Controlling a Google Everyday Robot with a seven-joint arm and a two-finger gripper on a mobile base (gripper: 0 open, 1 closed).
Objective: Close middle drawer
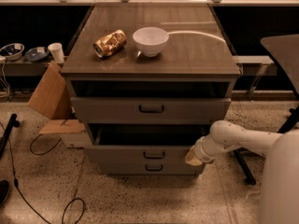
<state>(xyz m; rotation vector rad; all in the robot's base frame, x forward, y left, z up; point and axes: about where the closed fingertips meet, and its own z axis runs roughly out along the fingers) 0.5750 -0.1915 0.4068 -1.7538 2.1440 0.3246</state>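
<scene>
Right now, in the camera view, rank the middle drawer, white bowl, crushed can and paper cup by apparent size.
1. middle drawer, with the gripper at its front's right end
2. white bowl
3. crushed can
4. paper cup, though it is farther off, so unsure

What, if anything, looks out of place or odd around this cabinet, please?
The middle drawer sticks out, its dark inside showing, with the gripper at its right front corner. The top drawer is also ajar. On the cabinet top, a dented can lies on its side beside a white bowl.
</scene>
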